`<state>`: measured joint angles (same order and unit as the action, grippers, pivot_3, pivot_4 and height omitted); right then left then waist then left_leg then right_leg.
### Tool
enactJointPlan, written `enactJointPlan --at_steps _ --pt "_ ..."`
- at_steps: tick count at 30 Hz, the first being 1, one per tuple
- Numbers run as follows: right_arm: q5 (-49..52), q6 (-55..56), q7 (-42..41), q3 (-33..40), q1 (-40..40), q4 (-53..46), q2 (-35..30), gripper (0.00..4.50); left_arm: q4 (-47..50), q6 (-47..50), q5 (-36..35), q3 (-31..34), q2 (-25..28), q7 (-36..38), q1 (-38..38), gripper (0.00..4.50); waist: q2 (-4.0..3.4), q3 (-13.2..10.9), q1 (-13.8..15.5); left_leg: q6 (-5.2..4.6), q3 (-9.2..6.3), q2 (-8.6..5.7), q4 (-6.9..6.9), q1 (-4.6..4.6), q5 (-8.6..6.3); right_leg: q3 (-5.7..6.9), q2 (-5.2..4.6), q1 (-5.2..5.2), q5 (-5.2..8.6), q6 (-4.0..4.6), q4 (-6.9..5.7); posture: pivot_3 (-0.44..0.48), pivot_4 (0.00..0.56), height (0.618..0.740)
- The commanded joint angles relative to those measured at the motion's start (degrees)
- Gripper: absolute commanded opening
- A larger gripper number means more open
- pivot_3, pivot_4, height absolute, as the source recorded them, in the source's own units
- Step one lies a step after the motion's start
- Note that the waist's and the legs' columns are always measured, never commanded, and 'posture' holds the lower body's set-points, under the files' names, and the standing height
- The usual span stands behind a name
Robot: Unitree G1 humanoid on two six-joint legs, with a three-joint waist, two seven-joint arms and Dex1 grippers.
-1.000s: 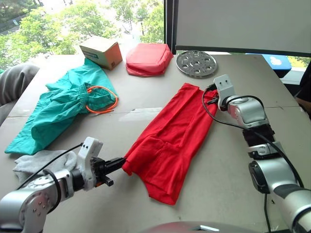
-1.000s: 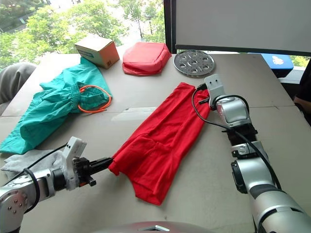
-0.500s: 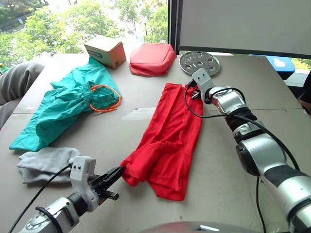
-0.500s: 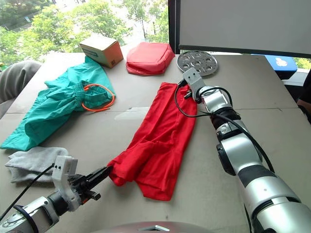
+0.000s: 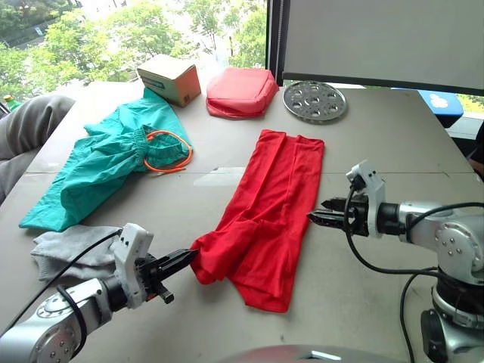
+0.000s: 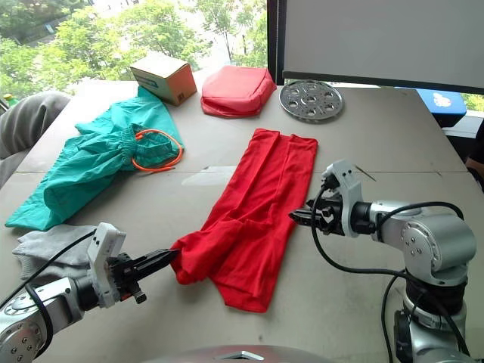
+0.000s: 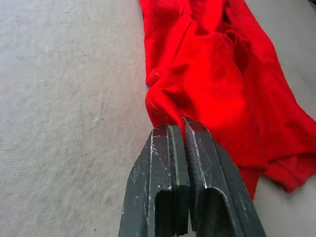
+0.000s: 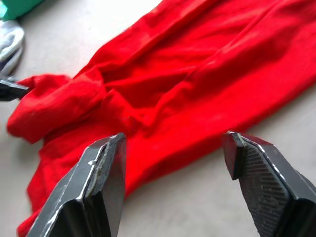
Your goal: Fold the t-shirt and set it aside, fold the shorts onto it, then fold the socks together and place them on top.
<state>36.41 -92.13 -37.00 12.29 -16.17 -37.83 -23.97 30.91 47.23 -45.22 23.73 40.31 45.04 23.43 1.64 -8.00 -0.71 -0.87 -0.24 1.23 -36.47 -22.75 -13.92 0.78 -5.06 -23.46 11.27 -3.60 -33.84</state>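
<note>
T-shirt [image 5: 265, 208] lies mid-desk as a long folded strip. Right tool [image 5: 319, 212] has let go of the far end and dropped back beside the strip's middle, fingers apart. Left tool [image 5: 184, 260] stays clamped on the near corner. Lengthwise fold looks done; crosswise fold likely next.

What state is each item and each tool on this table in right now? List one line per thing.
T-shirt: folded lengthwise, near corner pinched.
Shorts: unfolded, crumpled.
Socks: lying loose, unfolded.
Left tool: shut on the t-shirt.
Right tool: open, beside the t-shirt's edge.
Cardboard box: closed.
</note>
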Motion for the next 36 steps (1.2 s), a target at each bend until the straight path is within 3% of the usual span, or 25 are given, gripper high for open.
enactJointPlan --at_steps 1,9,18,24,25,36 --pt "5.7 -0.4 3.9 -0.7 4.6 -5.1 0.5 3.26 -1.0 -3.0 1.3 -1.1 2.4 4.0 -0.8 0.00 0.03 0.0 0.0 0.01 0.01 0.02 0.00 0.00 0.00 0.00 0.00 -0.02 0.00 0.00 0.00 0.000 0.150 0.739" --pt "6.2 -0.4 12.7 -7.0 6.3 -0.4 9.2 3.26 -2.6 -4.4 2.7 -0.5 4.3 6.2 0.2 0.00 0.06 0.0 0.0 -0.15 0.02 0.10 0.09 -0.06 0.09 0.04 0.04 -0.15 -0.07 0.12 0.01 0.000 0.150 0.739" --pt "5.5 0.0 14.8 -13.8 7.1 0.8 8.9 3.26 -1.6 -4.0 2.3 0.8 5.2 6.1 1.2 0.00 0.12 0.1 -0.1 -0.08 -0.01 0.11 0.09 -0.07 0.04 0.06 0.00 -0.15 -0.01 0.03 0.03 0.000 0.150 0.739" --pt "3.3 2.3 15.9 -16.3 6.8 1.2 6.5 0.85 -1.1 -3.6 2.3 1.1 5.7 6.3 2.3 0.00 0.12 0.1 -0.1 -0.08 -0.02 0.14 0.14 -0.07 0.04 0.09 0.04 -0.16 0.00 0.01 0.05 0.000 0.150 0.739" --pt "3.1 2.7 15.9 -16.6 6.8 1.0 5.7 0.23 -1.2 -3.6 2.5 0.9 5.9 6.5 2.6 0.00 0.12 0.1 -0.1 -0.08 -0.02 0.14 0.14 -0.07 0.04 0.09 0.04 -0.16 0.00 0.01 0.06 0.000 0.150 0.739" --pt "2.3 6.3 14.0 -15.9 6.7 -0.9 -5.9 0.10 2.0 0.4 -3.1 -1.0 5.2 5.8 0.5 0.00 0.14 0.1 0.5 0.05 0.02 0.02 0.14 -0.13 -0.04 0.07 -0.14 -0.14 0.01 0.00 0.14 0.000 0.150 0.739"
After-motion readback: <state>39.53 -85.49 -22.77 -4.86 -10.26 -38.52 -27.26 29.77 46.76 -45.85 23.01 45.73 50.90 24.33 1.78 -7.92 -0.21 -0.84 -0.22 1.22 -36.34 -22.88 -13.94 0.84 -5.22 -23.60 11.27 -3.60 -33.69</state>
